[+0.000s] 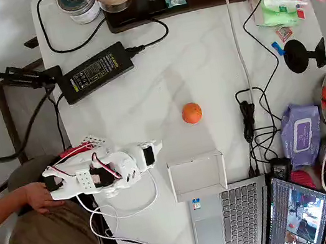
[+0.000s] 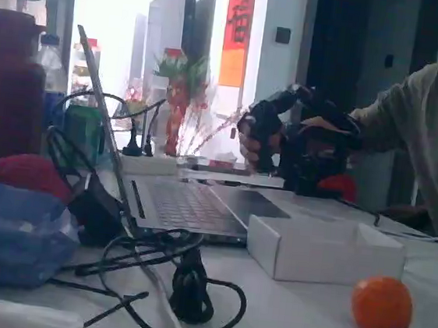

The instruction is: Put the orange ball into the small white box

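Your white two-finger tool (image 1: 149, 153) sits folded, its opening impossible to judge. The small bright-orange dimpled ball (image 1: 192, 113) lies ahead on the desk (image 1: 202, 58); the shallow white cardboard box (image 1: 198, 176) just beside. Spread wide, descend squarely.

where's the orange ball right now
In the overhead view the orange ball lies on bare table near the centre, just above the small white box and left of the black cables.

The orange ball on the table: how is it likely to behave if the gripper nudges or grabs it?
The orange ball is round and sits on a smooth white table, so a nudge would probably send it rolling. Its curved, slightly glossy skin may slip out of an off-centre grasp. It looks small enough to be light.
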`<state>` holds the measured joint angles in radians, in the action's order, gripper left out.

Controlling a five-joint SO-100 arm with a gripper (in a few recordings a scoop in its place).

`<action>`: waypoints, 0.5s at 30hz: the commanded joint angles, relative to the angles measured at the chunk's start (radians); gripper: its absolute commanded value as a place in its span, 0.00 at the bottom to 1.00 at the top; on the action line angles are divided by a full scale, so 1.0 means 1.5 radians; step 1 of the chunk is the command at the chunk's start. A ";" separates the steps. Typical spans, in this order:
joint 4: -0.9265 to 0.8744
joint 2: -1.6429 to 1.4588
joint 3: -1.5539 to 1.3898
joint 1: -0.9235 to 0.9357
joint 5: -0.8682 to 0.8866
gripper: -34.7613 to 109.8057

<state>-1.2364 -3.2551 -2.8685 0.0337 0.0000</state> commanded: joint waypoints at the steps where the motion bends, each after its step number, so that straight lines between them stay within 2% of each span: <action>1: -0.011 -0.002 0.074 0.012 0.008 0.24; 12: -0.011 0.004 0.238 0.012 0.009 0.24; 15: -0.011 0.075 0.282 0.021 0.011 0.25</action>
<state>-1.2364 -3.2030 -2.4943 0.0506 -0.0015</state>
